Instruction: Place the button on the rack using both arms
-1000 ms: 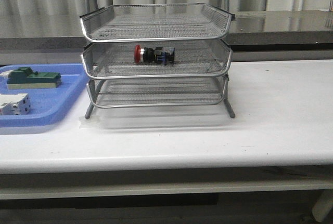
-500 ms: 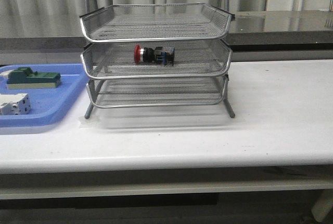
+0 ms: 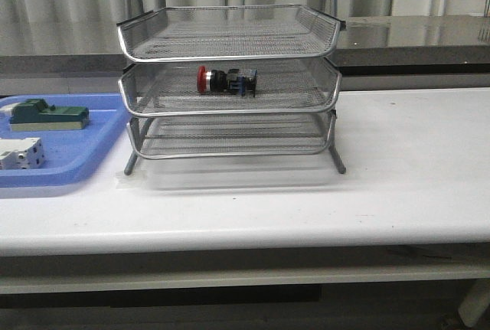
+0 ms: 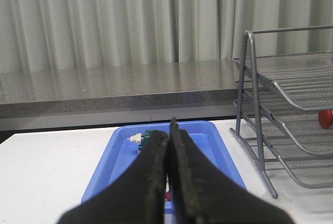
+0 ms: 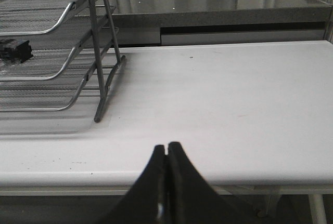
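Observation:
The button, with its red head to the left and blue block to the right, lies on its side in the middle tray of the silver wire rack. Its red head shows at the edge of the left wrist view, and its dark rear end shows in the right wrist view. Neither arm shows in the front view. My left gripper is shut and empty, in front of the blue tray. My right gripper is shut and empty, near the table's front edge, right of the rack.
A blue plastic tray sits left of the rack, holding a green flat block and a white boxy part. A grey counter runs behind the white table. The rack also shows in the left wrist view.

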Robot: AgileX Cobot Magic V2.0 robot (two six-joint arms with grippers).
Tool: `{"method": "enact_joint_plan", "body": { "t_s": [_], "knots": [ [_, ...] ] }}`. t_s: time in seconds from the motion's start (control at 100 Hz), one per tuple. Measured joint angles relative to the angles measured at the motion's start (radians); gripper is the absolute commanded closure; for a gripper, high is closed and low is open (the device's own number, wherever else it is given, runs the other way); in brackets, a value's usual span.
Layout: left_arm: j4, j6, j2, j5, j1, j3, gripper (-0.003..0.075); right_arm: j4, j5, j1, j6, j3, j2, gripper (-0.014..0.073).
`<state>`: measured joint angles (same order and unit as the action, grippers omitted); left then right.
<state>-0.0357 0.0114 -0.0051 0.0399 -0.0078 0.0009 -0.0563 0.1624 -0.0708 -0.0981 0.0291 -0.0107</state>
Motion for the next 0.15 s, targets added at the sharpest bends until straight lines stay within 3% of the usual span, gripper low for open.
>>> {"method": "enact_joint_plan", "body": {
  "t_s": [0.15],
  "knots": [
    [0.0, 0.0, 0.0, 0.0, 0.0, 0.0, 0.0716, 0.0, 0.0, 0.0, 0.0, 0.0, 0.0, 0.0651]
  ]
}}
